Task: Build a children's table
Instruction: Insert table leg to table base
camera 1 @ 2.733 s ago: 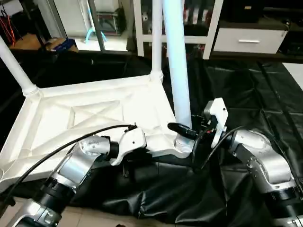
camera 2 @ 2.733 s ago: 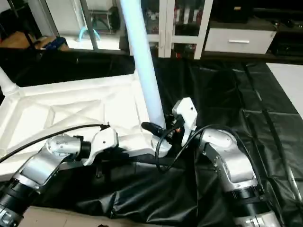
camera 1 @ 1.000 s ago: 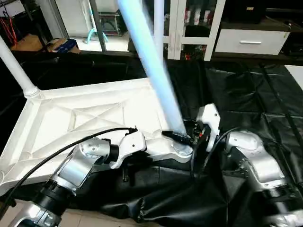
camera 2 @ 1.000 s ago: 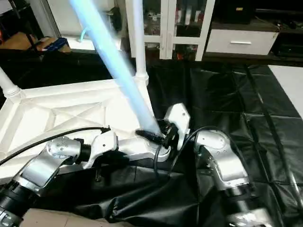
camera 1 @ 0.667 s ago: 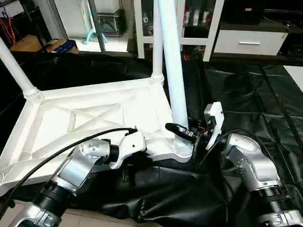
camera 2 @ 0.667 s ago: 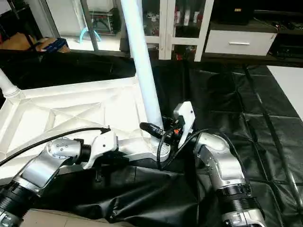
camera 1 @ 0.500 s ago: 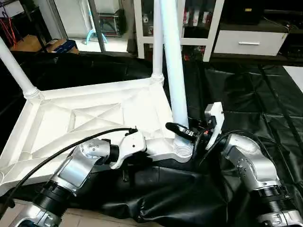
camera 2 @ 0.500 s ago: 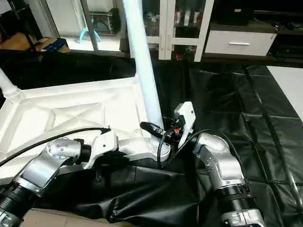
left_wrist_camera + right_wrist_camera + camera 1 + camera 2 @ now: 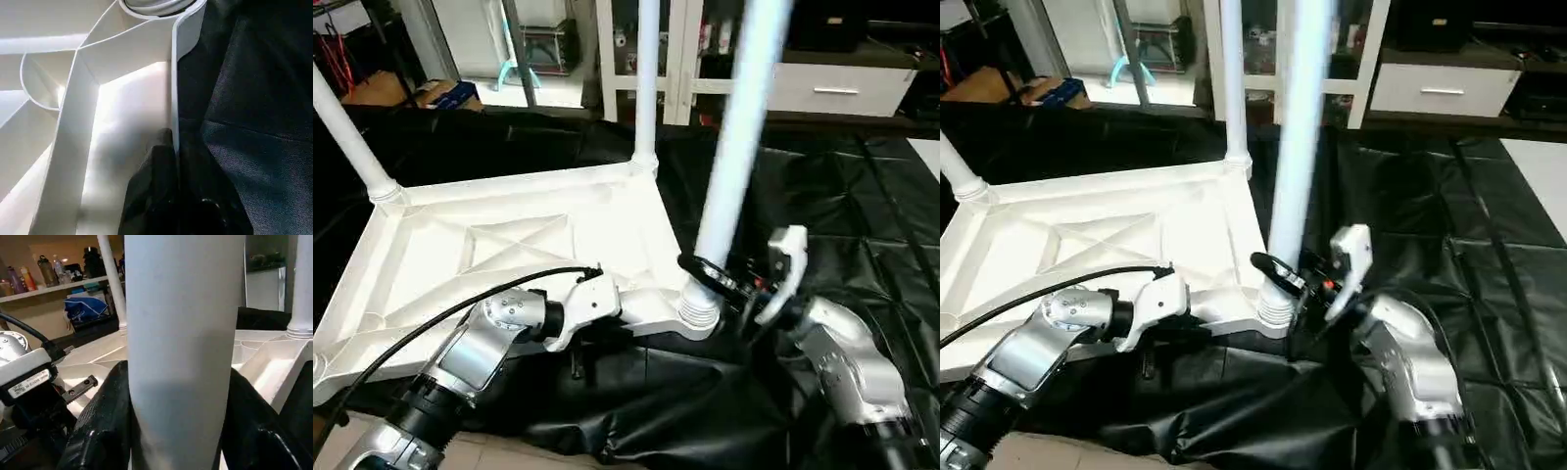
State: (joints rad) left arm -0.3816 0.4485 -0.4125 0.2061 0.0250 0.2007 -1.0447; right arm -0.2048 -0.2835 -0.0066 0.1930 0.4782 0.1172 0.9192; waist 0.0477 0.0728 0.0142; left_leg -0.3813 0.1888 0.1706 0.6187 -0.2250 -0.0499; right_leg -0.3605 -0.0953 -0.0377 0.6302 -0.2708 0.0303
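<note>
While the left gripper [image 9: 173,161] pinches the table top [image 9: 499,245] rim, the right gripper [image 9: 181,421] clamps the tilted leg [image 9: 734,147] seated in the near corner socket [image 9: 697,311].

So the floor's covered with a crinkly black plastic sheet [image 9: 832,186], and the table top [image 9: 509,245] lies on it ribbed side up. Bare pale floor [image 9: 460,452] peeks out along the sheet's near edge, right under my arms.
</note>
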